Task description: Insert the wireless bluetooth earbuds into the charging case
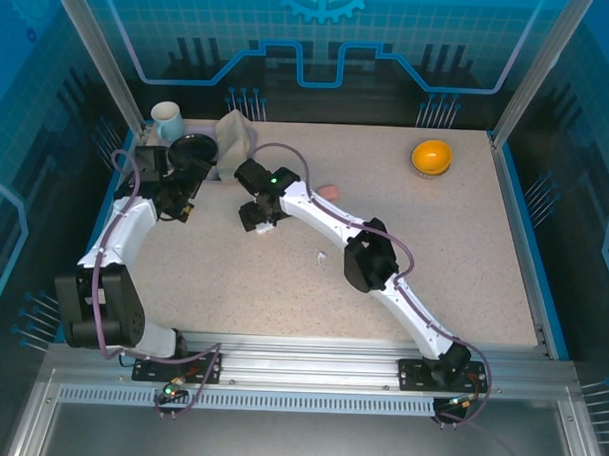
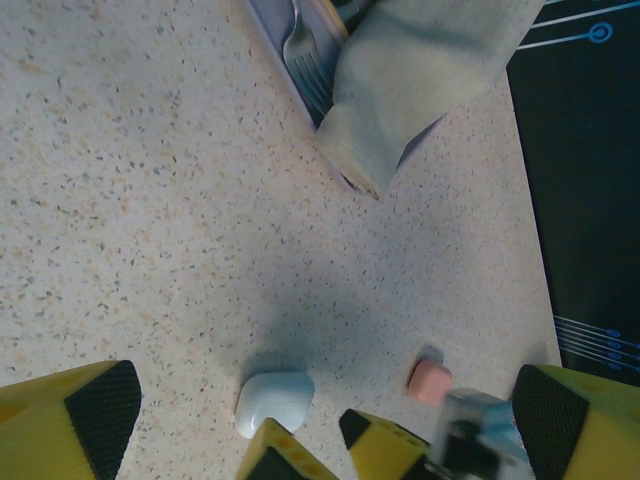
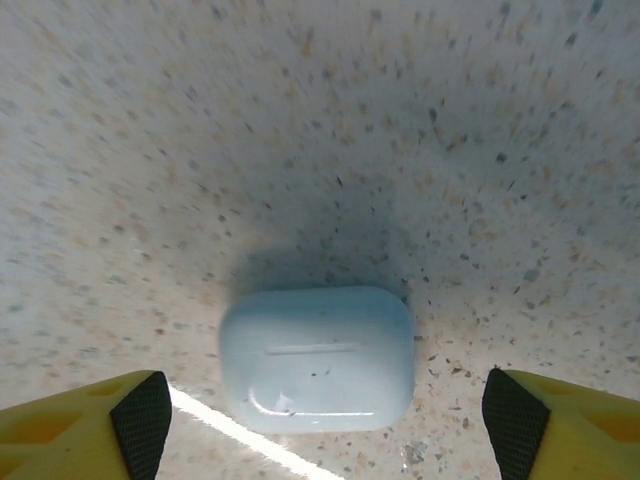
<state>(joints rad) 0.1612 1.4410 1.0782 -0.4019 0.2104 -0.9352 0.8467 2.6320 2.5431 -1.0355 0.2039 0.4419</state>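
Note:
A closed white charging case (image 3: 318, 357) lies flat on the speckled table. My right gripper (image 3: 328, 425) is open and straddles it, one pad on each side with a gap to the case. In the left wrist view the same white case (image 2: 274, 400) sits partly behind the right arm's yellow fingers (image 2: 400, 450). A salmon-pink case (image 2: 430, 381) lies close by to the right, seen from above as pink case (image 1: 329, 191). My left gripper (image 2: 327, 410) is open with nothing in it, left gripper (image 1: 183, 206) hovering left of the right gripper (image 1: 255, 222). One tiny white earbud (image 1: 322, 256) lies loose on the table.
A beige cloth (image 2: 420, 70) drapes over a tray holding a fork (image 2: 300, 45) at the back left. A pale blue mug (image 1: 167, 120) and a black bowl (image 1: 192, 149) stand nearby. An orange bowl (image 1: 431, 155) sits at the back right.

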